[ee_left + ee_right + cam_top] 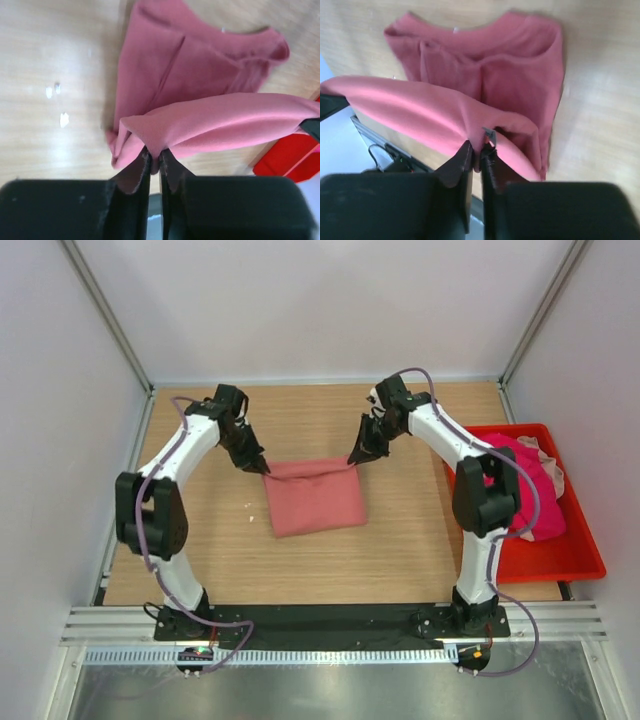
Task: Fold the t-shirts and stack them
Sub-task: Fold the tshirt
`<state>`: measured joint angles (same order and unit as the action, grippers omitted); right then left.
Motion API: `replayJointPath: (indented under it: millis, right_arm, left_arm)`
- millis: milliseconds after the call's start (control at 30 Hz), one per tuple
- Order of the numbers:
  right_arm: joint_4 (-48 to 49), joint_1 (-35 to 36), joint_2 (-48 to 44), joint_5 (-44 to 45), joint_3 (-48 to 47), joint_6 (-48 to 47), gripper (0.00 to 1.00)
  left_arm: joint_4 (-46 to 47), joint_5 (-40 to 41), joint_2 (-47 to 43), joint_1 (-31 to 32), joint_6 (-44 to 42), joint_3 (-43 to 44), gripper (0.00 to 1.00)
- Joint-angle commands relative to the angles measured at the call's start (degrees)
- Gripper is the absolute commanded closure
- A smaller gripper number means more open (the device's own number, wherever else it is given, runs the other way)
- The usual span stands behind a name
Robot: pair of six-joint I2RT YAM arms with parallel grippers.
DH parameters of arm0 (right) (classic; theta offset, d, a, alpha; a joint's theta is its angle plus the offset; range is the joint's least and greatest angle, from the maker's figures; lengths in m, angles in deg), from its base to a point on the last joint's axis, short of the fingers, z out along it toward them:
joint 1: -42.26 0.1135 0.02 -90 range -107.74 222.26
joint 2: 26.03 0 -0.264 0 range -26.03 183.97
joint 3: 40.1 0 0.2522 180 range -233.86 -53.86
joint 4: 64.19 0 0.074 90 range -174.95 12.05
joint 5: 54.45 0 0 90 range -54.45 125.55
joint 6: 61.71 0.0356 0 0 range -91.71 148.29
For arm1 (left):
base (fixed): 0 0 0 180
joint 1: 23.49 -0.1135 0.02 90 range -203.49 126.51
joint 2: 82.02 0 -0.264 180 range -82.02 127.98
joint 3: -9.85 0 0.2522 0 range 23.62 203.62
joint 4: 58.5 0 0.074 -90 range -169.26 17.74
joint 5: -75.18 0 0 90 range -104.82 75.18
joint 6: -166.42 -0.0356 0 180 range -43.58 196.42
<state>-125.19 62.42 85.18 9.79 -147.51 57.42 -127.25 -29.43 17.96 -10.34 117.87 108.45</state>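
The salmon-pink t-shirt (315, 498) lies in the middle of the wooden table (160, 415), partly folded; its near edge is lifted up. The left gripper (262, 468) pinches one corner of that edge; the right gripper (355, 458) pinches the other; both pairs of jaws are squeezed tight on the cloth. I think this is a folding step; next, both arms should bring the edge over to the far side together, then let go. More pink shirts (530, 480) wait in the red bin (585, 550).

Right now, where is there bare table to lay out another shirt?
Free: the far strip of table behind the left gripper and right gripper; the near strip between the salmon t-shirt and the arm bases. Crowded: the gap between shirt and red bin, under the right arm.
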Motion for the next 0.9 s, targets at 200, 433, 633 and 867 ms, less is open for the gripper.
replayJointPath:
  millis: [200, 433, 633, 867]
  right_arm:
    - [1.63, -4.17, 12.88, -0.44, -17.70, -3.46, 0.50]
    - [2.05, -2.94, 6.21, 2.38, -12.72, -5.22, 0.39]
    - [20.03, 0.58, 3.74, -6.13, 0.99, 3.82, 0.59]
    - [28.34, -0.47, 12.00, -8.26, -0.92, 7.52, 0.90]
  left_arm:
    - [1.12, 1.77, 15.25, -2.25, -7.87, 17.46, 0.48]
    - [1.01, 2.06, 4.70, -1.72, -6.65, 13.27, 0.44]
    - [16.99, -11.57, -1.19, 4.07, 0.55, -3.77, 0.56]
    - [26.06, -14.22, -3.04, 7.86, 5.30, -17.74, 0.64]
